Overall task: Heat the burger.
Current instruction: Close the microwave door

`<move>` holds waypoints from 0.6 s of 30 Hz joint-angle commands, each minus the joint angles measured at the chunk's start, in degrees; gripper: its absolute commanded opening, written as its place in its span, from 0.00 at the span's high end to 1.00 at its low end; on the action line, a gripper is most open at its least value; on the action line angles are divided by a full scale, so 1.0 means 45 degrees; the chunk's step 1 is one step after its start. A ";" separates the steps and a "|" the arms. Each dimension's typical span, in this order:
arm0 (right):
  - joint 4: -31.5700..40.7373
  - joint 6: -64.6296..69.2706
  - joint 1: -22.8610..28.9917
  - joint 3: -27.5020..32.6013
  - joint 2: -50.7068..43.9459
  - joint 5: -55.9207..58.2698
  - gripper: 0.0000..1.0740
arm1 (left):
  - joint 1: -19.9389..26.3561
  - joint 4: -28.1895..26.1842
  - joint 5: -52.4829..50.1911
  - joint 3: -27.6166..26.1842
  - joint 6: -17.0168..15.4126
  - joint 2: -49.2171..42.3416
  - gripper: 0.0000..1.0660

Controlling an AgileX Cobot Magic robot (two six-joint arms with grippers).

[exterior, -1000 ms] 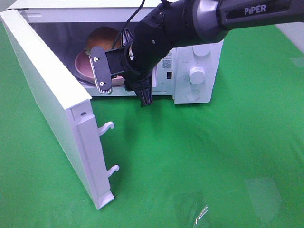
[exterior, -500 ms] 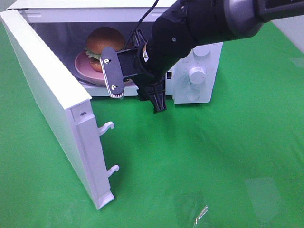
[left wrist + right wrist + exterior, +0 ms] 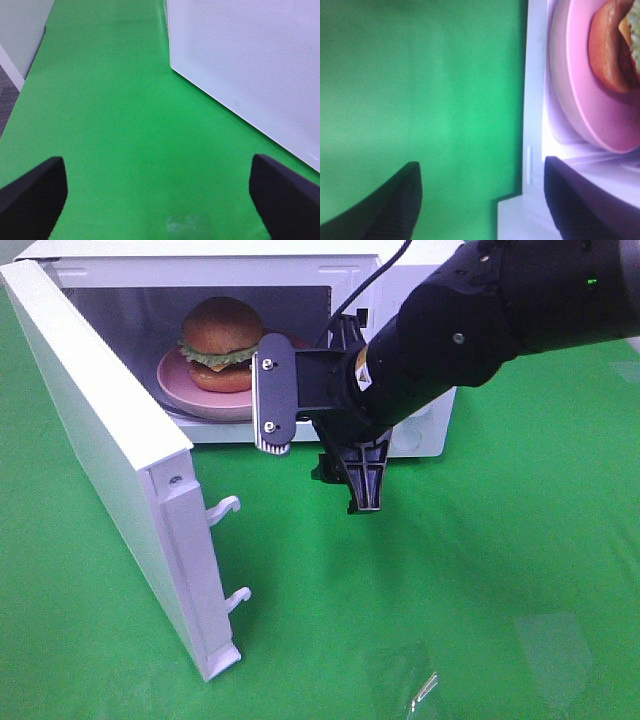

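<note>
Green cloth [image 3: 480,580]; arm [image 3: 470,330] hides microwave's [image 3: 225,432] panel beside burger [image 3: 220,335].

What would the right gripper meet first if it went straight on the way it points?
Probably the green cloth just in front of the open microwave: the right gripper points down there. One finger lines up near the sill; depth is unclear.

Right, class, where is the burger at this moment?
In the exterior high view, the burger sits on the pink plate inside the open microwave, upper left, just behind the right gripper.
</note>
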 commanded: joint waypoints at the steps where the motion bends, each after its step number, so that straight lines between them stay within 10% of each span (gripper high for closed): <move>1: 0.0076 0.0675 0.0076 0.0382 -0.0547 -0.0127 0.37 | -0.0051 0.0038 -0.0178 0.0025 0.0000 -0.0216 0.15; 18: 0.0751 0.7512 0.0076 0.3489 -0.3756 0.0382 0.37 | -0.0051 0.0038 -0.0178 0.0025 0.0000 -0.0216 0.15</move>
